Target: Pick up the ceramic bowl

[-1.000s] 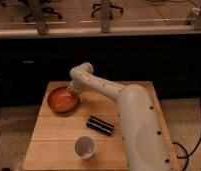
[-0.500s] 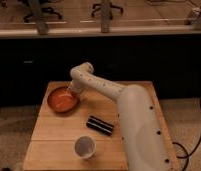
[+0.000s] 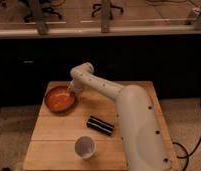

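Orange-red ceramic bowl (image 3: 57, 100): left-centre of frame, on wooden table (image 3: 54, 136). Gripper (image 3: 70, 93): directly at bowl's right rim, bowl lying to its left. Grip state: cannot tell.

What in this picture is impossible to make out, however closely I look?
Camera view:
1. The gripper sits at the right rim of the ceramic bowl; the wrist above it hides whether it touches the bowl.
2. The dark oblong object on the table is too blurred to identify.
3. The lower end of the arm is cut off by the bottom edge.
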Controlling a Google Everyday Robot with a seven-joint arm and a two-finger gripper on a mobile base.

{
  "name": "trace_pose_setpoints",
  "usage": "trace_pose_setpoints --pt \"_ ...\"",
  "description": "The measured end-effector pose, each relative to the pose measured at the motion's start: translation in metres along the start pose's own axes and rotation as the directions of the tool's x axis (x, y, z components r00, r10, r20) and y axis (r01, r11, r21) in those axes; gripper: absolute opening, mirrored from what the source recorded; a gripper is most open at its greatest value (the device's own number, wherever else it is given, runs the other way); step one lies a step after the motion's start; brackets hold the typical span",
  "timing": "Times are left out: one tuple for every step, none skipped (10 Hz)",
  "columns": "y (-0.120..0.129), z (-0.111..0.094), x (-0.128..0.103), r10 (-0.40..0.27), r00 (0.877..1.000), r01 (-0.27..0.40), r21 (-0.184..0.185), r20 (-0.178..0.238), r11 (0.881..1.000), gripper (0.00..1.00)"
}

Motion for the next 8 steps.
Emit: trace_pose_setpoints --pt "-0.0014 0.0006 -0.0004 -0.002 1.0 0.002 0.001 0.0 1.0 0.66" --pt "-0.004 0.0001 0.0008 -0.003 1.0 0.003 0.008 -0.002 1.0 0.62" --pt "-0.0032 -0.0004 0.0017 -0.002 1.0 0.002 0.005 -0.001 1.0 0.54" --pt "-0.0021 -0.0001 0.0031 -0.001 1.0 0.001 0.005 -0.001 1.0 0.48" --pt "-0.0024 0.0002 0.0042 -0.003 1.0 0.003 0.006 -0.005 1.0 0.42" --pt "-0.003 0.0012 0.0038 -0.005 1.0 0.005 0.009 -0.005 1.0 0.32" --pt "-0.0042 0.0007 0.0035 -0.004 1.0 0.004 0.012 -0.005 1.0 0.28" --pt "-0.0048 0.0002 0.004 -0.003 1.0 0.003 0.014 -0.005 1.0 0.28"
